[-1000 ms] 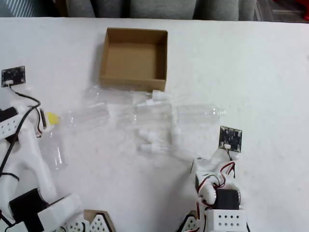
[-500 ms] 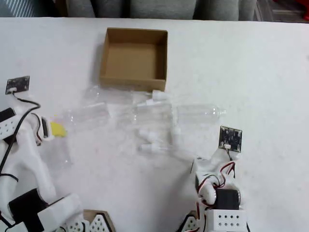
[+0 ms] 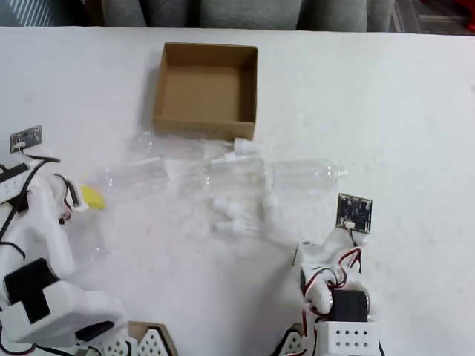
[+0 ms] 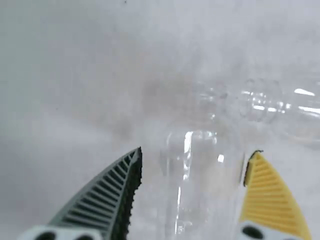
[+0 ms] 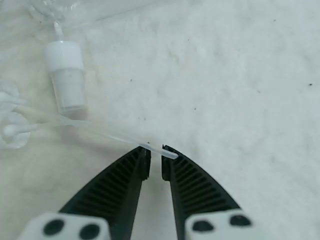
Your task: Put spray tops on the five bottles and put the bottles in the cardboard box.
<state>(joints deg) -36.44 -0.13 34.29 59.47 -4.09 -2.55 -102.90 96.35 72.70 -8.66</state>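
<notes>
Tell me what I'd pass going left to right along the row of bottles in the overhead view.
left gripper → left bottle → middle bottle → right bottle → small circuit board

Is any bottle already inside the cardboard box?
No, the box shows only its bare floor, and the bottles lie on the table outside it.
</notes>
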